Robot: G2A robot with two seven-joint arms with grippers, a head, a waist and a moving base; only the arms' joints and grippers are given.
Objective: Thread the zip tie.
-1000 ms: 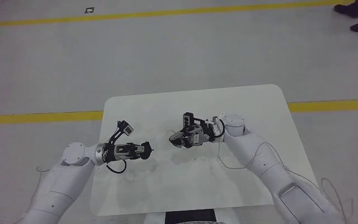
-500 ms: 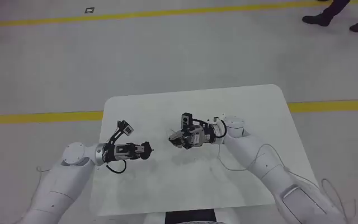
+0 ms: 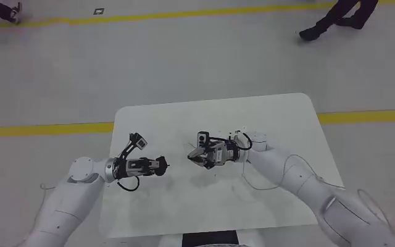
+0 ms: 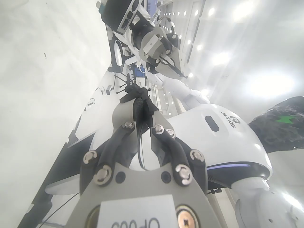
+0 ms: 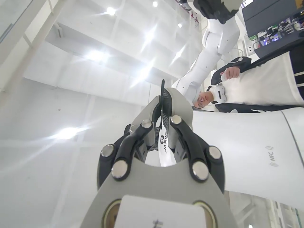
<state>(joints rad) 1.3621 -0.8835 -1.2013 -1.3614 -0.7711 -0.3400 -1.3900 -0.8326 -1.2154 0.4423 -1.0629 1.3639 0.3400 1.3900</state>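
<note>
The white desk point(image 3: 278, 123) with rounded corners stands on a pale grey floor point(image 3: 203, 55). One yellow stripe point(image 3: 185, 13) crosses the floor at twelve o'clock. A second stripe point(image 3: 55, 129) shows beside the desk at nine and three o'clock, and a small square marker point(image 3: 99, 11) lies at eleven o'clock.

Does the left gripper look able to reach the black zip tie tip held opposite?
Likely yes: only open air separates the left gripper from the right gripper's black zip tie tip.

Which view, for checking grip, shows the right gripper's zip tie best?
Right wrist view: the zip tie is close up, pinched in the right gripper. In the top and left wrist views it is too small to make out.
</note>
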